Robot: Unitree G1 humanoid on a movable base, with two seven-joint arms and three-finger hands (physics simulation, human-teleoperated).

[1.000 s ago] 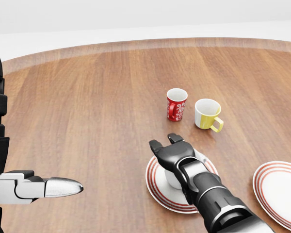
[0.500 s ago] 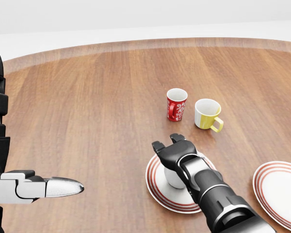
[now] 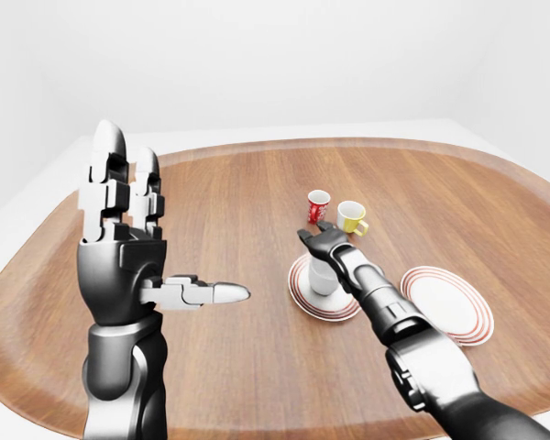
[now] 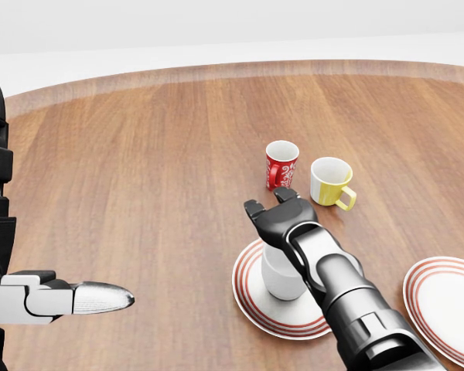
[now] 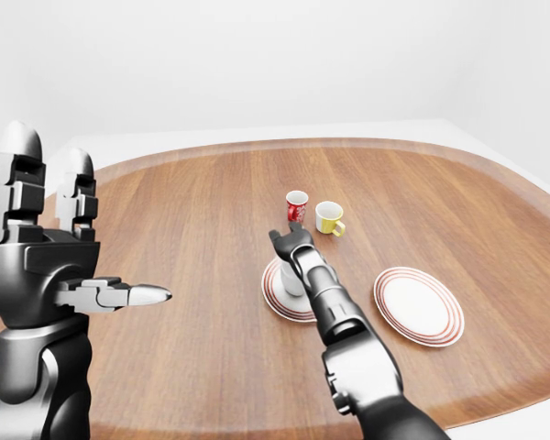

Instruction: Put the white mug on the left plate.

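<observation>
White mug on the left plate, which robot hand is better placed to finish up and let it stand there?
The right robot hand. It is already above the white mug, which stands on the left plate. The left robot hand is raised open far to the left, away from the plates.

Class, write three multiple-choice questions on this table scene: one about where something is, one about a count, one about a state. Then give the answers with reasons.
1. Where does the white mug stand?
A. left plate
B. right plate
C. bare table

2. How many mugs are there?
A. two
B. three
C. four

3. The left hand is:
A. open
B. holding a mug
C. out of view

Answers:
1 A, it sits on the left plate, and the right plate is bare.
2 B, white, red mug and yellow mug.
3 A, its fingers are spread, holding nothing.
</observation>
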